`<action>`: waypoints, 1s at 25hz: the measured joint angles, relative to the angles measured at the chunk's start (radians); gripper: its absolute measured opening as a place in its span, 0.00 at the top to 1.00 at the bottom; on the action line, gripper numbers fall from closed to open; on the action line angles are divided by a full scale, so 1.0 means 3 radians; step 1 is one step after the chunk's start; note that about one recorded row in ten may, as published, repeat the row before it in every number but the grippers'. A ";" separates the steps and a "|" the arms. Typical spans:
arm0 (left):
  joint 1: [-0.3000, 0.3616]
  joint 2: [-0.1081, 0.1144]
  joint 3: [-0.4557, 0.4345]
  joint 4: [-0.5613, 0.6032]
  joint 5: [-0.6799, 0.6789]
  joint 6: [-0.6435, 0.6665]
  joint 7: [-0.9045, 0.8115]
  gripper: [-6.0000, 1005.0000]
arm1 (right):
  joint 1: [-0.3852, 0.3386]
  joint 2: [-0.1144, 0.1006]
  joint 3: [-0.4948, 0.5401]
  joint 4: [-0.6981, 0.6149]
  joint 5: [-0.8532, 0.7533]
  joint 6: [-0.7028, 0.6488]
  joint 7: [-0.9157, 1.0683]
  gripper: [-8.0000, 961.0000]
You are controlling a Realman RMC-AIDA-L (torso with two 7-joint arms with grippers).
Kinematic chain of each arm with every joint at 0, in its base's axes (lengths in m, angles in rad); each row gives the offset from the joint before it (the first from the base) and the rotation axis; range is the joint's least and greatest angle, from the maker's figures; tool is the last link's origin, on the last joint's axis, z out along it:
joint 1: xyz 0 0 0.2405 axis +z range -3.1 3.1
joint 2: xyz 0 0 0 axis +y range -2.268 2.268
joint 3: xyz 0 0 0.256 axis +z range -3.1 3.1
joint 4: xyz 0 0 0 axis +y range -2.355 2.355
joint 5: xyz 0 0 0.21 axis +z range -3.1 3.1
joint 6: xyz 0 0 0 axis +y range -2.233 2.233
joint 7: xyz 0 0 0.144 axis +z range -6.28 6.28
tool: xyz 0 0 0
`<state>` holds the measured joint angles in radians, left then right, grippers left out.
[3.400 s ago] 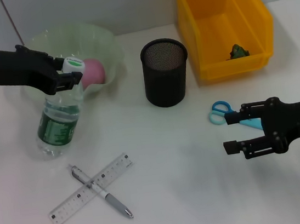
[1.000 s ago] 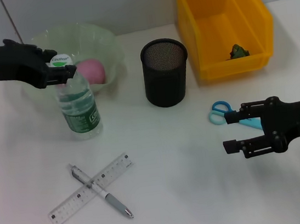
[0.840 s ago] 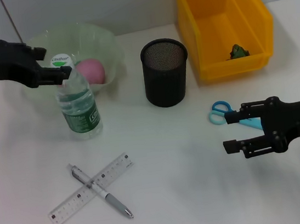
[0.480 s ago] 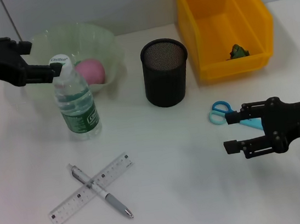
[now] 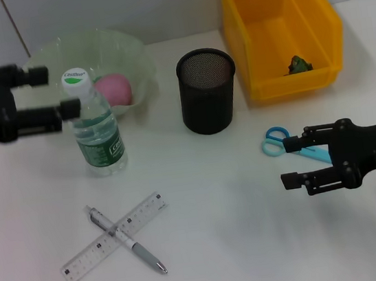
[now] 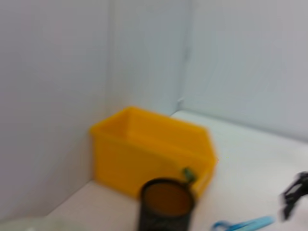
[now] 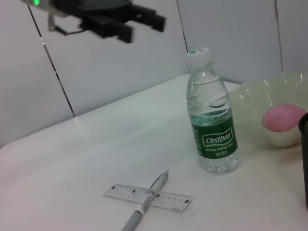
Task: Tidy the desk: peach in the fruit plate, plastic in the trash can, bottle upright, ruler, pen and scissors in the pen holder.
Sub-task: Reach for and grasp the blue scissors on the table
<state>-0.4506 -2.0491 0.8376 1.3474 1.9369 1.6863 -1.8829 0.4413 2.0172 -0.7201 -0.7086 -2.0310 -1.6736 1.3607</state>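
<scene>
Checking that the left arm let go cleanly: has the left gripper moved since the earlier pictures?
Yes. The left gripper has pulled back toward the robot's left, off the upright bottle and away from the fruit plate, its jaws open.

A clear, glossy plastic bottle (image 5: 97,135) with a green printed label and white cap stands on a smooth, matt white desk (image 5: 223,247). Behind it sits a translucent pale-green plastic fruit plate (image 5: 124,52). The pen holder (image 5: 209,99) is black wire mesh, the bin (image 5: 277,28) glossy yellow plastic, the ruler (image 5: 85,254) clear plastic.
</scene>
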 joint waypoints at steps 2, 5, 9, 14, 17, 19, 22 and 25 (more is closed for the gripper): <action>0.0067 0.0001 -0.0035 -0.0256 -0.0254 0.0145 0.0264 0.17 | 0.0003 -0.0001 0.0002 0.0000 0.0000 0.0000 0.0000 0.20; 0.0110 -0.0019 -0.0033 -0.0526 -0.0425 0.0241 0.0542 0.18 | 0.0005 -0.0005 0.0004 0.0000 0.0000 0.0000 0.0000 0.20; 0.0098 -0.0053 0.0103 -0.0975 -0.0474 0.0257 0.1007 0.18 | 0.0005 -0.0005 0.0007 0.0000 0.0000 -0.0004 0.0000 0.20; -0.0041 -0.0059 0.0272 -0.1672 -0.0478 0.0139 0.1531 0.18 | 0.0009 -0.0006 0.0008 -0.0005 -0.0001 -0.0012 0.0000 0.20; -0.0102 -0.0060 0.0286 -0.2031 -0.0478 0.0001 0.1825 0.18 | 0.0011 -0.0008 0.0007 -0.0005 -0.0008 -0.0018 0.0000 0.20; -0.0110 -0.0060 0.0287 -0.2133 -0.0476 -0.0048 0.1917 0.18 | 0.0011 -0.0015 0.0007 -0.0010 -0.0011 -0.0021 0.0000 0.20; -0.0104 -0.0062 0.0282 -0.2456 -0.0478 -0.0187 0.2226 0.18 | 0.0013 -0.0035 0.0007 -0.0019 -0.0015 -0.0029 0.0009 0.20; -0.0086 -0.0063 0.0271 -0.2664 -0.0481 -0.0224 0.2466 0.18 | 0.0016 -0.0051 -0.0002 -0.0067 -0.0017 -0.0035 0.0087 0.20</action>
<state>-0.4763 -2.0678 0.9187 0.5482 1.7926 1.6190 -1.1430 0.4462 2.0019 -0.7207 -0.7286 -2.0359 -1.6842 1.3869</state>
